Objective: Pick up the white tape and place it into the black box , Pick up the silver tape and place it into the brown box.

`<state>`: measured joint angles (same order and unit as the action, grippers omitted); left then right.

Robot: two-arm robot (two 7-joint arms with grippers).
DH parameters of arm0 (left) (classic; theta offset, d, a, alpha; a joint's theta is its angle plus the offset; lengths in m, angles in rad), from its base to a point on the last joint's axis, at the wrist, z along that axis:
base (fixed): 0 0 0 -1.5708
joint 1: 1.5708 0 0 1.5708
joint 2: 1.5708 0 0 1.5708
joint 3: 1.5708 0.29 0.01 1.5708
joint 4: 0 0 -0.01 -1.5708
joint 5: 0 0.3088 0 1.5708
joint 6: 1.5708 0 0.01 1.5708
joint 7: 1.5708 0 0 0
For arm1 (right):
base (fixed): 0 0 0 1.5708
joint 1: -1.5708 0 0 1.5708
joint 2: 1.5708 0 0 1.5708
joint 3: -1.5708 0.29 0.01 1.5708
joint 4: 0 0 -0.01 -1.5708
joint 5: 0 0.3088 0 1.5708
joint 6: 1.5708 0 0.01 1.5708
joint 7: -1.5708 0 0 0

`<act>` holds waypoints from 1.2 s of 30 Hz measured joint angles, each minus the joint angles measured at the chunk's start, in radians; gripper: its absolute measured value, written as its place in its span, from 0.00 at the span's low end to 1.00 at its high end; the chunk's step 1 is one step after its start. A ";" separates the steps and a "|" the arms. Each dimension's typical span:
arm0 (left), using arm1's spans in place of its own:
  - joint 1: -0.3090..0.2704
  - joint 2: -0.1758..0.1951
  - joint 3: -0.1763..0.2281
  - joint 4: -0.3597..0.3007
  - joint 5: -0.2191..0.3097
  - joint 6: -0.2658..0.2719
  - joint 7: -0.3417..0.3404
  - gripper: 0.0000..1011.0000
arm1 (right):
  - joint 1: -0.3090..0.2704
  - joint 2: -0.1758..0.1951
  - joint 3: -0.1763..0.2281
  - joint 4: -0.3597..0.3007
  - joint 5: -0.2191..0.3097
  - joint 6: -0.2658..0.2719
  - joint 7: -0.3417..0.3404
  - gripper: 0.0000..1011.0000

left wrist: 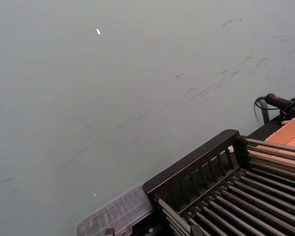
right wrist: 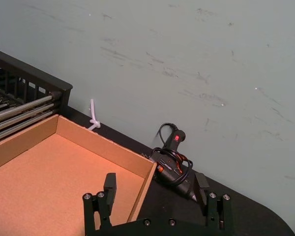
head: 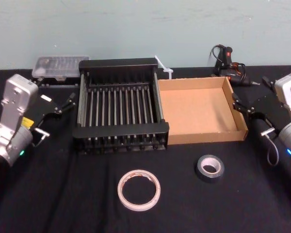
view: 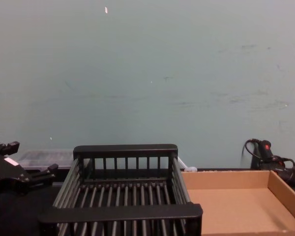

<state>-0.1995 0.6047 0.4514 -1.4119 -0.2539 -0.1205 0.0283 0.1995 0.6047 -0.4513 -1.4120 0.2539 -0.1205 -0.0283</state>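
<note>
Black table (head: pixel 63 204); left gripper (head: pixel 68 103), right gripper (head: pixel 238 103) spread, empty.

You have a worktop (head: pixel 63 194) draped in black cloth, and behind it a pale grey-green wall (view: pixel 147 73) with scuffs and faint dark streaks. At the back left of the worktop sits a clear plastic case (head: pixel 59 66) with small parts inside; you see its ribbed lid in the left wrist view (left wrist: pixel 115 214) and its edge in the chest view (view: pixel 42 158). At the back right lies a black glue gun (head: pixel 228 60) with a red switch and a coiled black cord; the right wrist view shows it close up (right wrist: pixel 173 160). A white zip tie (head: pixel 164 68) rests at the back edge near the middle, knotted and standing against the wall (right wrist: pixel 93 117).
</note>
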 joint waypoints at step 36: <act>0.000 0.000 0.000 0.000 0.000 0.000 0.000 0.99 | -0.068 0.013 0.046 -0.078 0.025 0.032 0.014 0.99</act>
<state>-0.1996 0.6047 0.4514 -1.4120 -0.2539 -0.1206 0.0283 0.1312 0.6181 -0.4053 -1.4899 0.2789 -0.0888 -0.0146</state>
